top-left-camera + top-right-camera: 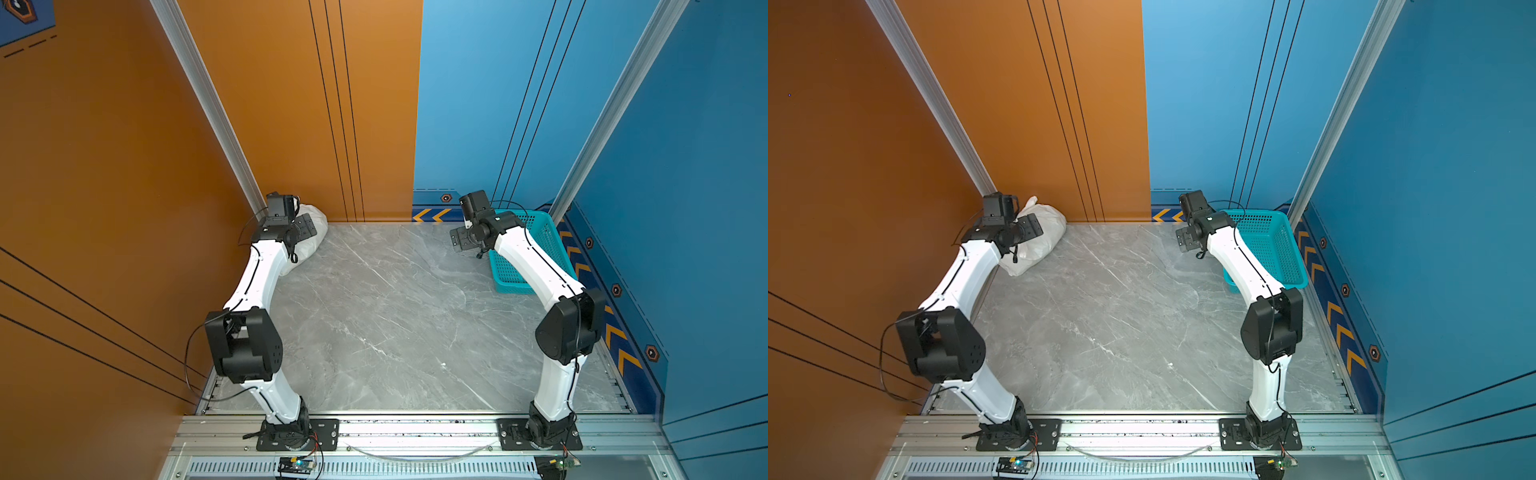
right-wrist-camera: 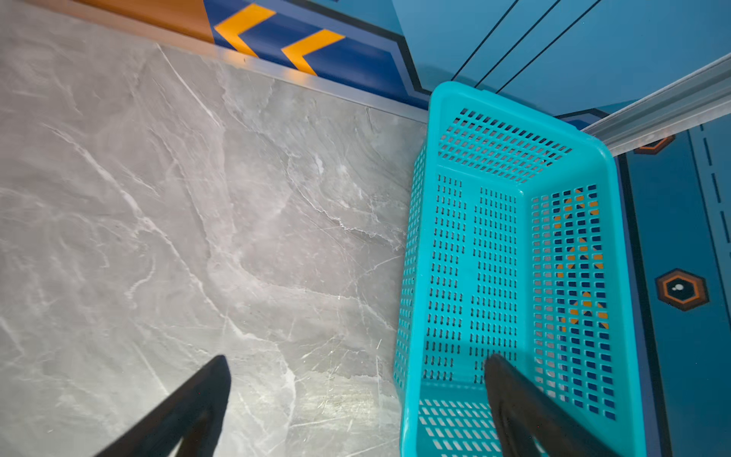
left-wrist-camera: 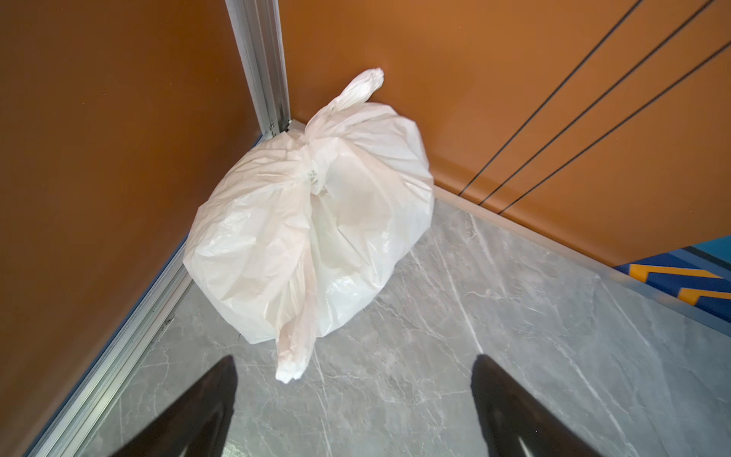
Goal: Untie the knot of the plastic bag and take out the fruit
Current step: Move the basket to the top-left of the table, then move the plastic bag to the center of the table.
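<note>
The white plastic bag [image 3: 316, 237] lies tied in the far left corner of the table, seen in both top views [image 1: 318, 232] [image 1: 1048, 232]. Its knot [image 3: 312, 178] sits on top as a small twisted bunch. One handle tail [image 3: 360, 91] stands up against the orange wall and another [image 3: 292, 356] hangs toward me. My left gripper [image 3: 355, 360] hovers open just short of the bag, with nothing between its fingers. The fruit is hidden. My right gripper [image 2: 356, 358] is open above the table beside the basket, one finger [image 2: 514, 395] over the basket's near end.
A teal perforated basket [image 2: 514, 112] stands at the far right corner against the blue wall, shown in both top views [image 1: 544, 245] [image 1: 1275, 249]. Orange and blue walls close the table at the back and sides. An aluminium rail [image 1: 415, 424] runs along the front.
</note>
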You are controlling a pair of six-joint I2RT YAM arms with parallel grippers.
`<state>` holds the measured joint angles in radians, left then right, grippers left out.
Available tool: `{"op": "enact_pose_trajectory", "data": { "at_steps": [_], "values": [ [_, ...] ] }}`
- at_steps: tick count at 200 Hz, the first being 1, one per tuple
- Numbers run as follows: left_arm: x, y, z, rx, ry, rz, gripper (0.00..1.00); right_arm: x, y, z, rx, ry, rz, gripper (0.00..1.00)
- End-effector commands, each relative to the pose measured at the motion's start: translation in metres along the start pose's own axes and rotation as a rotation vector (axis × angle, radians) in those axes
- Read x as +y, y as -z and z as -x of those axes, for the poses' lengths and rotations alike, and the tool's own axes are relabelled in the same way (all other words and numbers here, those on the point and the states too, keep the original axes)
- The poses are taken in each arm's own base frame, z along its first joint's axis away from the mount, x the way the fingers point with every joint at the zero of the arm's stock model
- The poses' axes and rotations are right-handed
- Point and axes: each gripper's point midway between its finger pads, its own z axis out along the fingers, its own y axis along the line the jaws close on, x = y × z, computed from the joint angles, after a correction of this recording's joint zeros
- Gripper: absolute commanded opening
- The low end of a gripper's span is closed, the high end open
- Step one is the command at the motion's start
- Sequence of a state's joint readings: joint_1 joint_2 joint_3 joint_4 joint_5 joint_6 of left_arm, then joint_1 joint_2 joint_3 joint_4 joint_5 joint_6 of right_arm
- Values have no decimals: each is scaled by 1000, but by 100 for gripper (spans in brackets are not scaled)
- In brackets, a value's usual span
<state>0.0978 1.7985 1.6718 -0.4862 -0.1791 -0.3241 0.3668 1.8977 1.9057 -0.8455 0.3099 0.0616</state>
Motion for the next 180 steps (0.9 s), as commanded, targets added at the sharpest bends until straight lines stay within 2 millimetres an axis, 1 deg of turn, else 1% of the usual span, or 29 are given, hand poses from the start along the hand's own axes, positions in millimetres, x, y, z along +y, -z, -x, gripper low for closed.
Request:
{"op": "enact_pose_trajectory", "data": {
  "at_steps": [1,10,28,37,39,42,54,65,78,103,122,148,160,180],
  "values": [
    [15,-26,-1,73,-23,18,83,9,5,-18,44,-46,68,100],
    [17,-38,2,84,-22,8,79,11,9,-21,46,-51,87,100],
    [21,-61,4,118,-37,3,79,18,13,-27,54,-52,111,100],
    [23,-70,5,133,-43,10,80,20,18,-25,44,-51,119,100],
    [24,-73,4,138,-42,12,80,22,15,-32,62,-46,118,100],
    [25,-76,4,144,-41,13,81,23,14,-36,70,-43,119,100],
    [28,-88,1,178,-29,16,81,26,16,-39,73,-38,121,100],
    [31,-96,0,205,-18,21,81,27,17,-42,75,-40,122,100],
    [30,-104,-2,228,-13,21,81,28,17,-45,80,-44,125,100],
    [31,-119,-15,290,16,34,74,31,16,-47,80,-52,134,100],
    [39,-126,-24,310,34,67,64,33,16,-46,79,-50,139,100],
    [50,-131,-33,330,58,108,55,32,17,-47,79,-48,138,100],
    [55,-132,-37,340,70,122,48,32,16,-47,79,-51,138,100],
    [57,-134,-43,353,78,127,28,33,14,-49,82,-53,140,100]
  ]
}}
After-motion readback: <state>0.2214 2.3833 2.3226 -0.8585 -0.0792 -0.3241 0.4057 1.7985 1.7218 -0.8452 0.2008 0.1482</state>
